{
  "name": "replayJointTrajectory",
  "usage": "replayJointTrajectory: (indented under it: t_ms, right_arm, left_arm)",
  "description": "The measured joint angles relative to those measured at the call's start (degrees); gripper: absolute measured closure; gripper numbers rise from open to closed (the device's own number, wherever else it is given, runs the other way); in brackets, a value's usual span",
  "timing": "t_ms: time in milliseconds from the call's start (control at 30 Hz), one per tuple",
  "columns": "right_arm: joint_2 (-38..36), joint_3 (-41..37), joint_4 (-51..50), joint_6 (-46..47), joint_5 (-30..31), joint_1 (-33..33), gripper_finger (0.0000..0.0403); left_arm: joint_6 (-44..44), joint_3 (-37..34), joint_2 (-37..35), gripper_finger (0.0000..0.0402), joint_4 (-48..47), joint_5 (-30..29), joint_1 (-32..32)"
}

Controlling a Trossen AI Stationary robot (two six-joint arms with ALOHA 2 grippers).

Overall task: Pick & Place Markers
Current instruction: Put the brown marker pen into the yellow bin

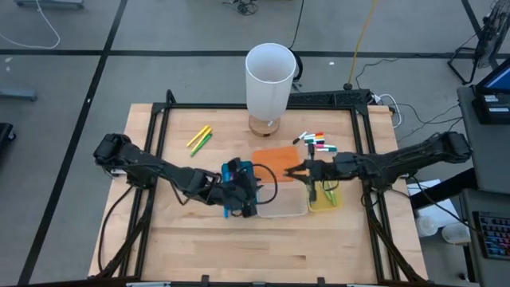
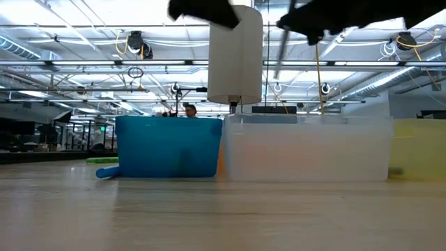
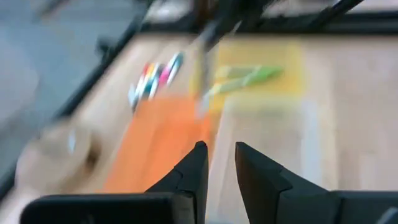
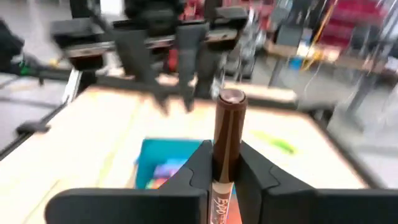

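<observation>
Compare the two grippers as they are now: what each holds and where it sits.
The right gripper is shut on a brown marker standing upright between its fingers; the left gripper holds nothing, fingers slightly apart. The right one sits by the orange bin, the left by the blue bin. Both are dark, two-fingered.

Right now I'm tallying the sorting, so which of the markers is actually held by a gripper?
The brown-capped marker: it stands upright, clamped in the right gripper above the bins. Some other markers lie loose: the yellow and green ones and the white cluster on the table.
</observation>
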Motion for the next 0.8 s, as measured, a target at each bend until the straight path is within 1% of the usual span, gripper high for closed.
replayJointTrajectory:
  t_ms: [67,133,200,267,400,500,567,667,800]
  right_arm:
    - [-3.6,0.0,-8.4,3.2,0.9,1.1,0.0376]
    - [-6.6,0.0,-14.8,7.3,1.0,2.2,0.0376]
    - [-9.5,0.0,-20.7,11.7,0.9,3.6,0.0376]
    - [-11.7,0.0,-24.8,15.8,0.8,5.1,0.0376]
    - [-13.9,0.0,-33.7,21.5,0.9,7.8,0.0376]
    - [-14.5,0.0,-39.2,24.6,0.9,9.1,0.0376]
    - [-14.5,-0.2,-42.5,26.8,2.3,9.5,0.0374]
    - [-14.5,-1.5,-46.0,30.8,5.3,9.9,0.0361]
    - [-14.5,-4.6,-47.4,36.5,5.2,10.0,0.0339]
  left_arm:
    - [-6.8,-0.7,0.1,0.0315,-5.1,-1.6,-0.8]
    - [-13.4,-1.9,0.1,0.0315,-7.5,-2.9,-1.9]
    - [-19.0,-3.8,0.1,0.0314,-8.6,-4.6,-3.1]
    - [-23.2,-5.8,0.0,0.0314,-8.7,-7.6,-4.6]
    - [-30.3,-9.6,-0.9,0.0314,-8.7,-13.4,-7.4]
    - [-34.8,-11.7,-0.8,0.0314,-9.7,-13.9,-8.5]
    - [-37.7,-12.4,-1.0,0.0314,-9.2,-14.3,-9.2]
    - [-41.7,-14.1,-1.0,0.0314,-8.9,-14.0,-10.7]
    - [-47.1,-16.5,-0.9,0.0314,-7.8,-14.8,-13.2]
